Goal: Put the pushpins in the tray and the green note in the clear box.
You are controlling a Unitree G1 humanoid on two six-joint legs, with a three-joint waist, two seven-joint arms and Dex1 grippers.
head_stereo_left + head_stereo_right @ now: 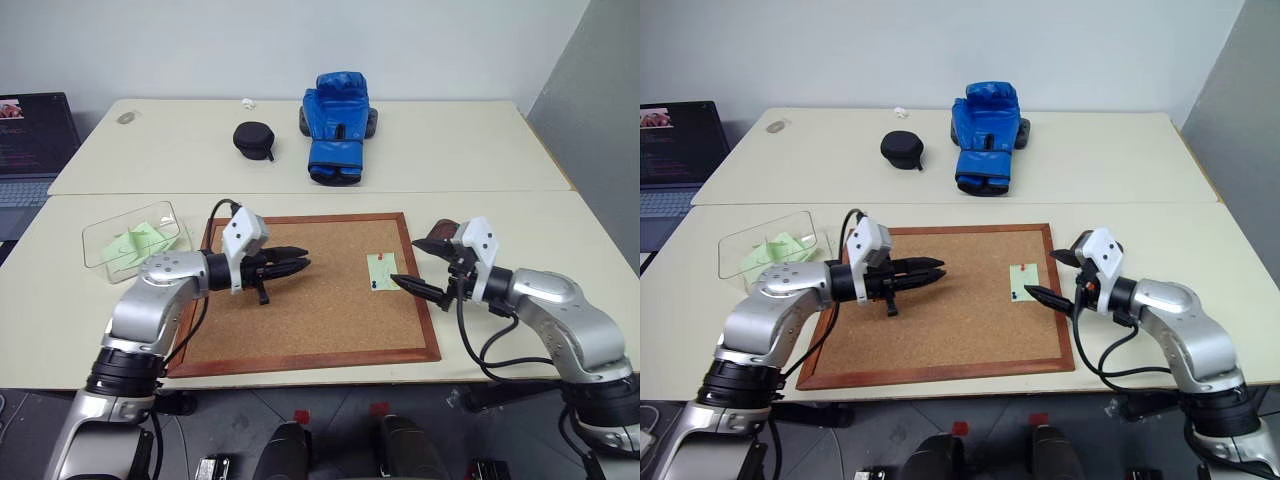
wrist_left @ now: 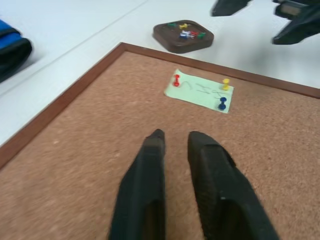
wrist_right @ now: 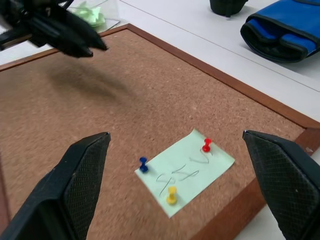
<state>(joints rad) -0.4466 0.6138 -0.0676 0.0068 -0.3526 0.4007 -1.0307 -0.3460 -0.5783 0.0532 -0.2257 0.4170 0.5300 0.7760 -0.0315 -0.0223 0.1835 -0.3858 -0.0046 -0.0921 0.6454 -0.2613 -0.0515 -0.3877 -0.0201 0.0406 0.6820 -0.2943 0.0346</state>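
Three pushpins hold the green note [image 3: 185, 172] flat on the cork board [image 1: 300, 330]: a red pin [image 3: 207, 145], a blue pin [image 3: 143, 164] and a yellow pin [image 3: 172, 195]. In the left eye view the note sits at the right side of the board, right of the middle of the frame.

In that view the right gripper [image 1: 432, 268] is just right of the note, with its two black fingers spread wide. It is near the pins but not touching them. The left gripper [image 1: 295, 262] hangs over the middle of the board, well apart from the note. Its fingers are almost pressed together, with only a thin gap, and they hold nothing.

I think the step now is to pull out the first pin. To do it well, the right gripper should go down slowly, put one finger on each side of one pin head, and pinch only the head. Then it should lift straight up, so the paper does not rip or slide.

The tray [image 2: 183, 36] sits just off the right edge of the board, close behind the right gripper, and already has some pins in it. The clear box [image 1: 135, 235] is far off at the left of the frame, with green slips inside.
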